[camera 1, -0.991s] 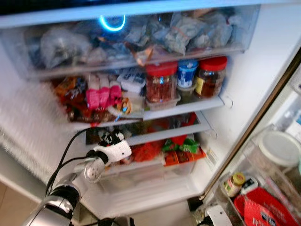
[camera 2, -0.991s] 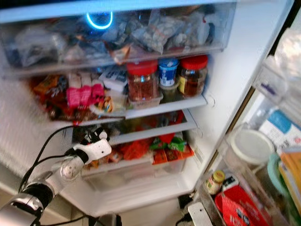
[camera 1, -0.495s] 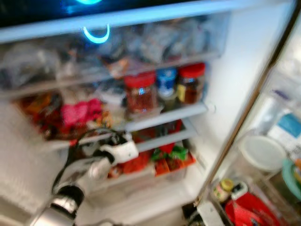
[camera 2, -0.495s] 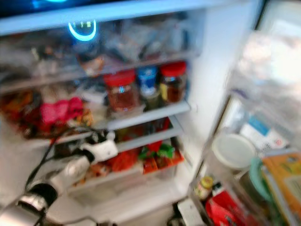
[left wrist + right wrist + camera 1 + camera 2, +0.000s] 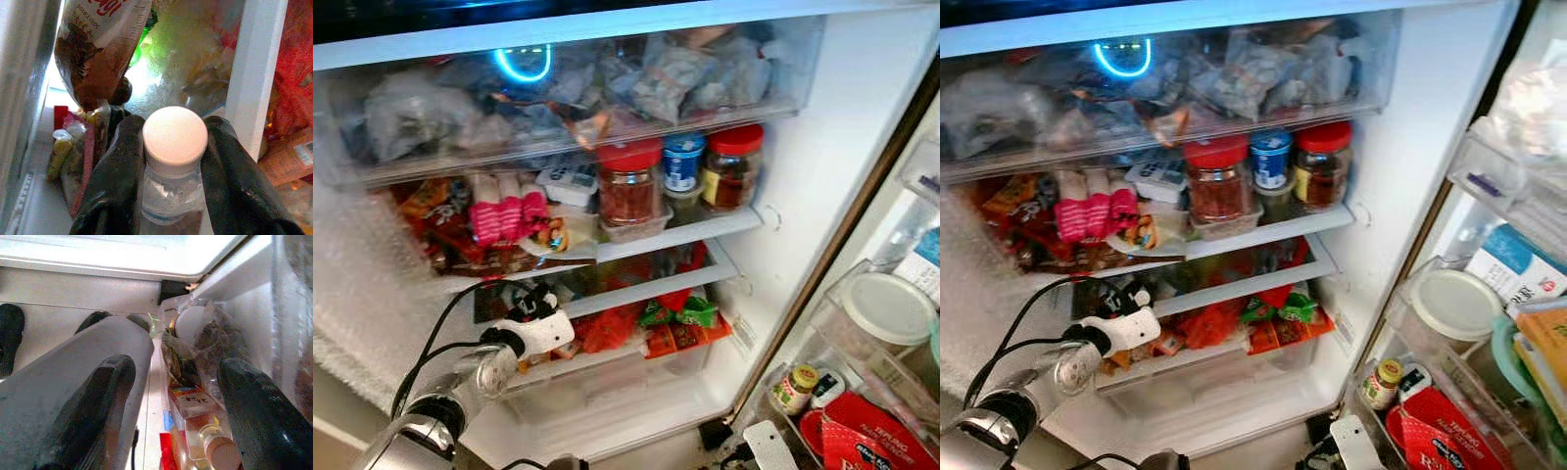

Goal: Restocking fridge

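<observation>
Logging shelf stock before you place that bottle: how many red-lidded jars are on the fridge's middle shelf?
2. One red-lidded jar stands mid-shelf on a clear tub; the other red-lidded jar stands at the shelf's right end. A blue-lidded tub sits between them. More could be hidden behind.

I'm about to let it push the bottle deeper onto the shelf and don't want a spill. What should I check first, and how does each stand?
1. Left gripper shut on the water bottle: ok.
2. White cap on: ok.
3. Brown pouch hangs just ahead of the bottle: not ok.
4. White shelf rail stands beside the right-hand finger: cannot tell if it clears.
5. Right gripper open, away at the door bins: ok.
</observation>
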### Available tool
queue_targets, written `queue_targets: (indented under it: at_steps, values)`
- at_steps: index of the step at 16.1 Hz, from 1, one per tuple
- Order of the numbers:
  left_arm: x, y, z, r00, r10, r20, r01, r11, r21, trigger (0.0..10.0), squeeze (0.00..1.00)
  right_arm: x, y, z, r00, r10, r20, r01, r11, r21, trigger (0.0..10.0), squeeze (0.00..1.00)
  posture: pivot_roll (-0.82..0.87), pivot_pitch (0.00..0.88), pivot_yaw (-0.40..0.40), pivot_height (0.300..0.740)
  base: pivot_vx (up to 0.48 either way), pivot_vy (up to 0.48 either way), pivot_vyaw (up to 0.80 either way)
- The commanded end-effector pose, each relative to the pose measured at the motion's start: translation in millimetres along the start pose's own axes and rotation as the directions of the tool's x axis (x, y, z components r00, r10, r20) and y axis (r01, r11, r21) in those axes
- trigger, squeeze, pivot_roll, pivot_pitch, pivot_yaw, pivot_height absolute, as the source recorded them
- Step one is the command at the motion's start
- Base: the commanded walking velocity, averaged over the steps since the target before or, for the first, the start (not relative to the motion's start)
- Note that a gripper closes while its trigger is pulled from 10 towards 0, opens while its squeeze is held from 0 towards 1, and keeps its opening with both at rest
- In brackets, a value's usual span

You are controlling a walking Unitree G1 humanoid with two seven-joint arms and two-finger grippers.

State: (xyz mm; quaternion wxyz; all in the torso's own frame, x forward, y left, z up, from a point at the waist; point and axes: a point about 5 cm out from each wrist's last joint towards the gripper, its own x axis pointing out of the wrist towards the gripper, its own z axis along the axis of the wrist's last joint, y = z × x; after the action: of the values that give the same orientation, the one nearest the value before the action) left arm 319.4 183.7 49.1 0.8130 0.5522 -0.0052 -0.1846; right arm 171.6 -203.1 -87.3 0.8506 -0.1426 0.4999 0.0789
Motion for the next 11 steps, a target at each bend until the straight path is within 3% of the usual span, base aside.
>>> queue_targets:
  at_steps: [1,4,10,11]
  values:
    - [-1.7,-8.0,-4,0.999,-0.028,-0.035,0.030,0.998,0.048,10.0,0.00,-1.0,0.5,-9,0.999,-0.002,-0.035,0.002,1.000,0.009,10.0,0.00,0.00,0.084,-0.003,0.652,0.000,0.000,0.00]
    - [4.8,-2.6,-2,0.998,0.030,-0.057,-0.022,0.991,0.131,10.0,0.00,-1.2,-1.2,-10,0.999,-0.003,-0.041,0.003,1.000,0.003,10.0,0.00,-0.01,0.112,-0.012,0.652,0.000,0.000,0.00]
    - [14.9,13.0,0,0.986,0.123,-0.112,-0.106,0.984,0.144,10.0,0.00,-1.6,-3.3,-10,0.999,-0.013,-0.040,0.013,1.000,0.012,10.0,0.00,-0.03,0.139,-0.013,0.652,0.000,0.000,0.00]
    - [16.7,16.7,1,0.983,0.142,-0.119,-0.125,0.982,0.142,10.0,1.00,-1.6,-3.6,-10,0.999,-0.011,-0.041,0.011,1.000,0.009,10.0,0.00,-0.03,0.140,-0.015,0.652,0.000,0.000,0.00]
